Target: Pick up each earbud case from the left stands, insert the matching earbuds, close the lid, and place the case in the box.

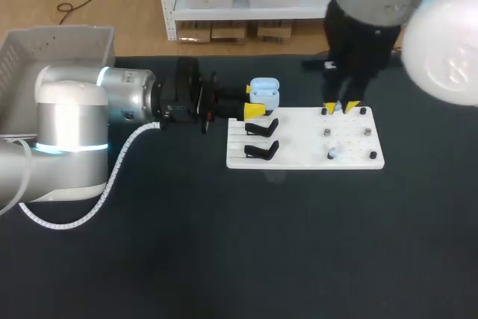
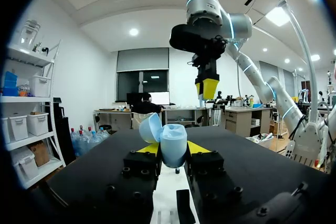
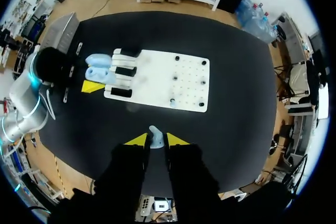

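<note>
Insert step in hand: left pincer (image 2: 173,153) clamped on open-lid case (image 2: 173,139) at left end of board (image 1: 306,156); right pincer (image 3: 154,141) pinching earbud (image 3: 154,131), raised over surface (image 1: 224,244). Next, prob.: bring earbud across to case, align w/ socket, lower gently.

Our black-topped table (image 1: 224,244) carries one white board (image 1: 302,158) lying flat toward its far middle, and a grey box (image 1: 63,44) stands at its far left corner, on it or beside it we cannot tell.
</note>
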Robot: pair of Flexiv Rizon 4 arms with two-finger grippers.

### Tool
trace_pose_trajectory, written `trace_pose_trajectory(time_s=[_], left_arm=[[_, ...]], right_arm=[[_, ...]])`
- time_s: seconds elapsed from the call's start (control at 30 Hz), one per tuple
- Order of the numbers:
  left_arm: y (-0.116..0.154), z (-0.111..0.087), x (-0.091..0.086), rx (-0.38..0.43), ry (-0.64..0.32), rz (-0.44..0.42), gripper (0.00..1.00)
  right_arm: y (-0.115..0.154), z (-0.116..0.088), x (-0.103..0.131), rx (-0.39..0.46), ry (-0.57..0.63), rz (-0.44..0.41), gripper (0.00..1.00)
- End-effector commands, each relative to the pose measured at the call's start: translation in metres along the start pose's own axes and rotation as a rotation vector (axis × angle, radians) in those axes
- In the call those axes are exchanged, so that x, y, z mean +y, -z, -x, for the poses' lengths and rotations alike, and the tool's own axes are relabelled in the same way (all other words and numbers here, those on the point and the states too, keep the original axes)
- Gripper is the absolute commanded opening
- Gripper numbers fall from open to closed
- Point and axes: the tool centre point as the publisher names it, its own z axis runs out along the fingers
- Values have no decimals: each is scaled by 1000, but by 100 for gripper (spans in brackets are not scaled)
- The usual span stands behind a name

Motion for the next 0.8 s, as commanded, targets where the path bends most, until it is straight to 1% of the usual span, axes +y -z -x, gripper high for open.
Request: trace_pose_trajectory(time_s=[0.03, 0.47, 0.57, 0.6, 0.63, 0.67, 0.7, 0.73, 0.8], left_arm=[[0, 0, 0, -1, -1, -1, 0], [0, 0, 0, -1, -1, -1, 0], [0, 0, 0, -1, -1, -1, 0], [0, 0, 0, -1, -1, -1, 0], [0, 0, 0, -1, -1, -1, 0], [0, 0, 0, -1, -1, -1, 0], [0, 0, 0, -1, -1, -1, 0], [0, 0, 0, -1, -1, -1, 0], [0, 0, 0, -1, -1, -1, 0]], right_arm=[[1, 6, 11, 42, 0, -45, 0], [1, 6, 11, 42, 0, -45, 0], [6, 15, 26, 19, -84, -57, 0], [7, 18, 31, 15, -129, -48, 0], [7, 21, 34, 24, -166, -74, 0], [8, 25, 38, 11, -194, -71, 0], [9, 28, 42, 18, -234, -53, 0], [9, 30, 44, 34, -263, -73, 0], [9, 34, 49, 49, -331, -76, 0]])
